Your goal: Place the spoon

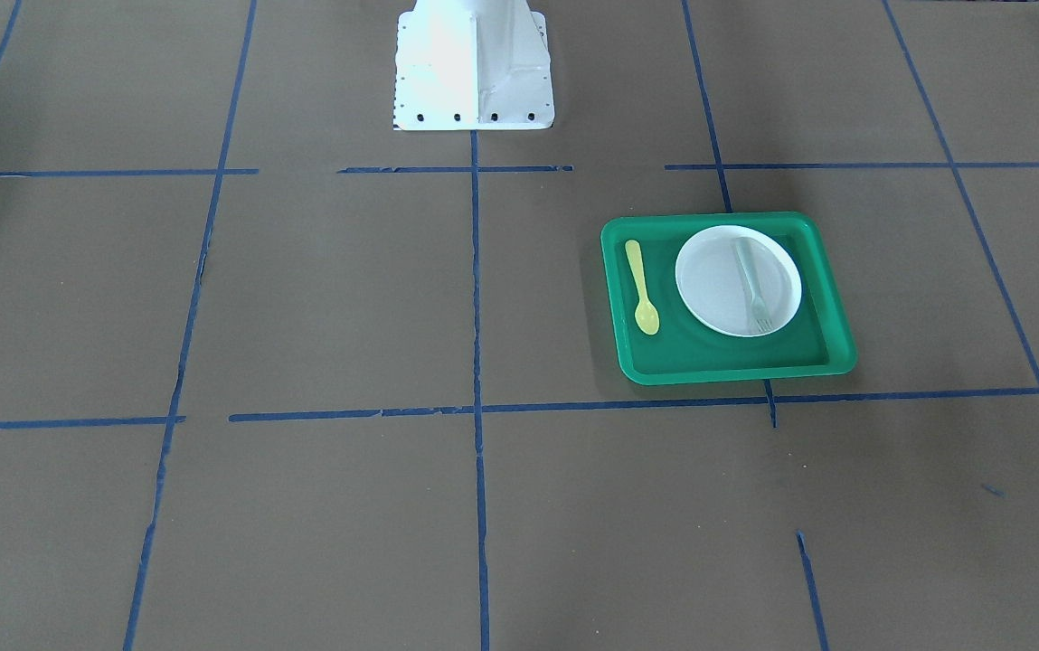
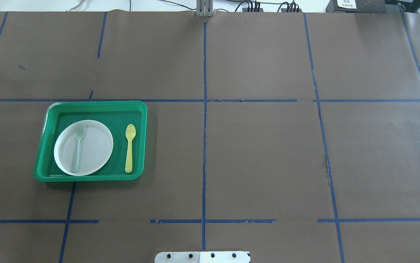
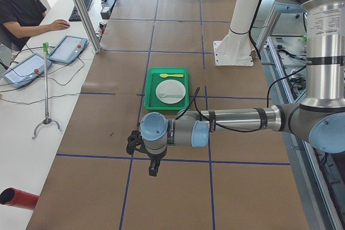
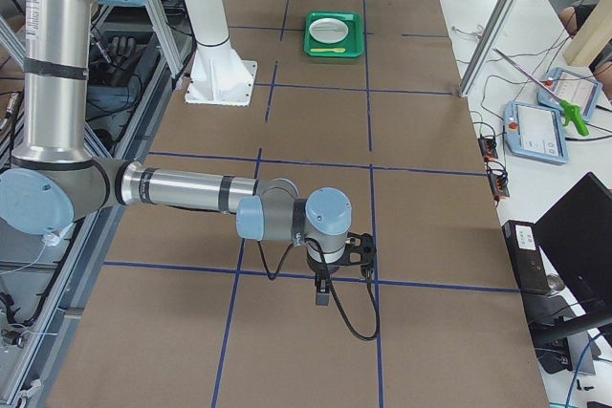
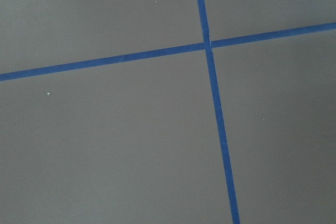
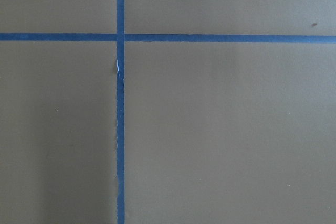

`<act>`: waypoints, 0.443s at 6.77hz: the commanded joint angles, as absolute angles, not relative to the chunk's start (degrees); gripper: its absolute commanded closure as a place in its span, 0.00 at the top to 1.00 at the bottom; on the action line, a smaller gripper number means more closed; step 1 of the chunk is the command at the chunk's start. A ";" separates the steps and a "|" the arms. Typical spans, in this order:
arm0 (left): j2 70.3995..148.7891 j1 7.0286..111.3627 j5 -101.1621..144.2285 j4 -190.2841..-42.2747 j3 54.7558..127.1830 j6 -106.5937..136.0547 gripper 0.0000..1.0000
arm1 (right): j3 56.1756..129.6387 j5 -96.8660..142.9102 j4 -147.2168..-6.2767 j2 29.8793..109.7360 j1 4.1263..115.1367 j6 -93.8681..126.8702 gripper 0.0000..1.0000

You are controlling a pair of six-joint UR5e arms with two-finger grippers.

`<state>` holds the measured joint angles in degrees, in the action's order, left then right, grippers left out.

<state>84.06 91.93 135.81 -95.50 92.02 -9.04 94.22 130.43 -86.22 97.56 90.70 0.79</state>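
Note:
The pale yellow spoon (image 2: 129, 148) lies flat on the floor of a green tray (image 2: 96, 104), to the right of a white plate (image 2: 94, 146) in the overhead view, with its bowl pointing away from the robot. It also shows in the front-facing view (image 1: 641, 287). A pale grey-green fork (image 2: 77, 148) lies on the plate. My left gripper (image 3: 153, 168) hangs over bare table well short of the tray, and shows only in the left side view. My right gripper (image 4: 322, 293) hangs far from the tray, and shows only in the right side view. I cannot tell whether either is open or shut.
The table is brown paper with blue tape lines (image 2: 204, 128). The white robot pedestal (image 1: 474, 72) stands at the table's middle rear. An operator (image 3: 21, 9) sits at a side bench with tablets (image 3: 67, 49). Both wrist views show only paper and tape.

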 commanded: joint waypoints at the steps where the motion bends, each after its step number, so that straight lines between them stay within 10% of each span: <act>1: 84.02 91.93 135.88 -95.36 91.93 -9.14 1.00 | 94.22 130.43 -86.22 97.56 90.70 0.79 1.00; 3: 84.11 91.85 135.97 -95.54 91.93 -9.14 1.00 | 94.22 130.43 -86.22 97.56 90.70 0.79 1.00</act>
